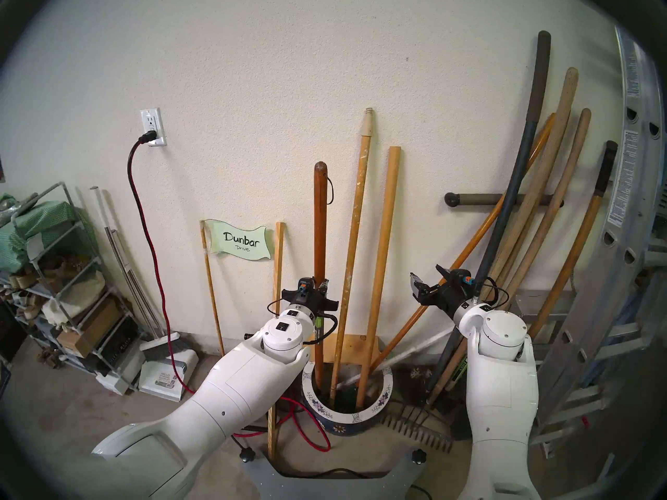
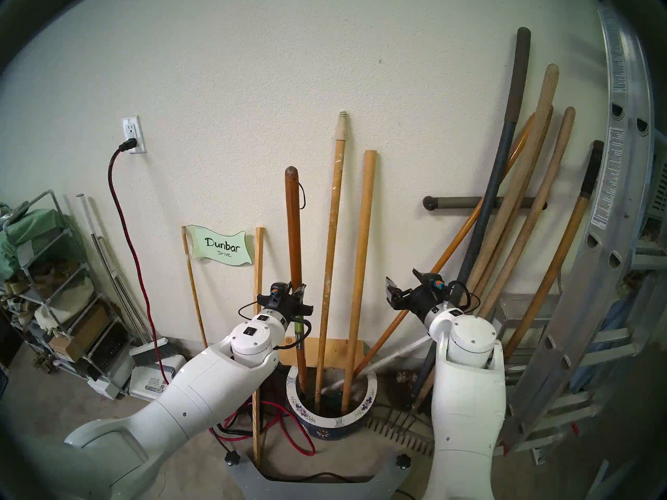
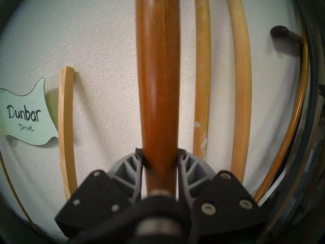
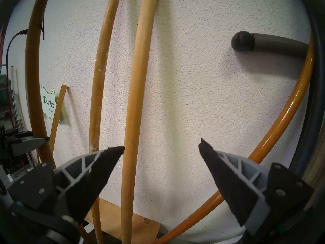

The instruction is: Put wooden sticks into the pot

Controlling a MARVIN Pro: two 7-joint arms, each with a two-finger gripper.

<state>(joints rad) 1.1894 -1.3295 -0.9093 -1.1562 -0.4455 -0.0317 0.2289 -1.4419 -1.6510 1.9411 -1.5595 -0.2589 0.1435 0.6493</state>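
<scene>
The left end effector [image 3: 160,159] pinches the dark stick [image 1: 319,243], its foot inside the pot [image 1: 382,403]; next comes letting go. The right end effector [image 4: 161,150] stands spread.

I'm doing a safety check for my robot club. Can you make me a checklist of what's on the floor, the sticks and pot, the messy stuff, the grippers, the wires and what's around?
Surface: bare concrete floor.
Job's things: dark red-brown stick, paint-flecked stick and plain pale dowel all stand in the pot, the last two with tops against the wall.
Clutter: thin slat, rake, dustpan.
Grippers: left gripper shut on the dark red-brown stick; right gripper open, empty.
Cables: red cord from outlet to floor beside the pot.
Surroundings: tool handles, ladder, shelf rack.
</scene>
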